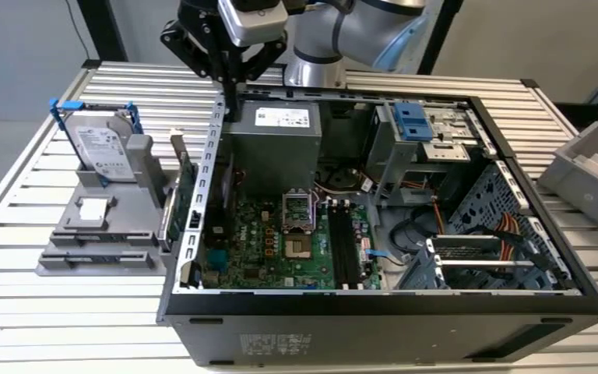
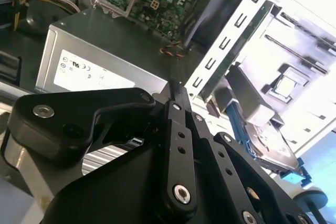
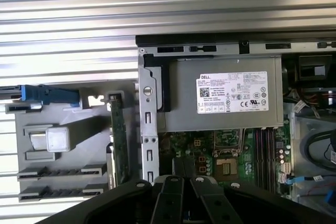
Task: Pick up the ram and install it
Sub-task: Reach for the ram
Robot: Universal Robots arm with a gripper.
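A green expansion card is standing on edge in the grey fixture [image 1: 91, 234], just outside the open computer case's [image 1: 382, 304] wall on the exterior view's left; the first wrist view shows the card [image 3: 118, 140] too. My gripper [image 1: 233, 92] hangs above the far end of that wall, beside the power supply [image 1: 278, 132], well above the card and apart from it. Its black fingers [image 2: 177, 98] are pressed together with nothing between them. The black memory slots [image 1: 341, 245] on the motherboard lie next to the processor socket [image 1: 297, 226].
A hard drive [image 1: 102, 144] with a blue bracket stands at the fixture's far end. Inside the case are a drive cage with a blue latch [image 1: 413, 121], cables and a fan duct [image 1: 413, 234]. A grey bin [image 1: 590, 167] sits at the exterior view's right.
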